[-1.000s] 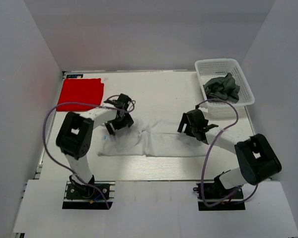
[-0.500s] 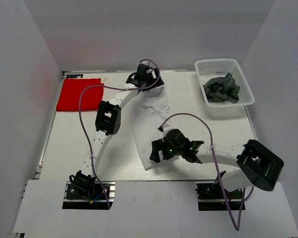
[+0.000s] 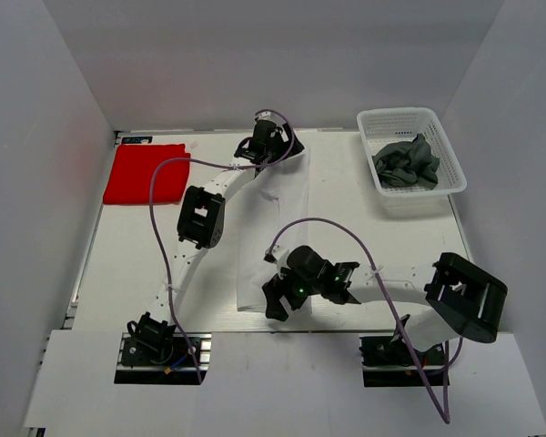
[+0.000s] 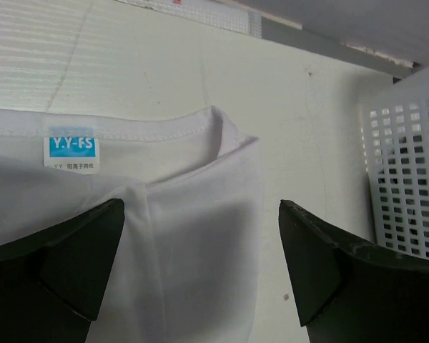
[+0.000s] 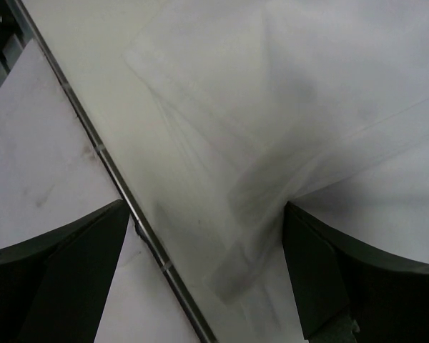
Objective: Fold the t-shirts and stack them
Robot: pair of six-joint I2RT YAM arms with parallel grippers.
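The left gripper's [image 4: 201, 209] fingers [image 4: 64, 257] stand wide apart with nothing clamped. The neck end of the white t-shirt [image 4: 193, 236] lies flat between and under them. Its collar rim sits just beyond the fingertips, and a blue label [image 4: 70, 147] shows inside the neck towards the left finger. The right finger is off the cloth's edge, over bare table.

The right gripper's [image 5: 206, 211] fingers [image 5: 71, 271] are also spread wide and grip nothing. A layered, folded corner of the same shirt lies between them, close to the table's near edge, and the cloth runs on past the right finger.

From above, the white t-shirt is a long narrow strip in the middle of the table [image 3: 346, 182]. It runs from the left gripper at the far end to the right gripper at the near end.

The red t-shirt [image 3: 146, 173] lies folded flat in the far left corner, well apart from both grippers. The dark grey t-shirt [image 3: 405, 162] sits crumpled in the white basket [image 3: 441, 146] at the far right.
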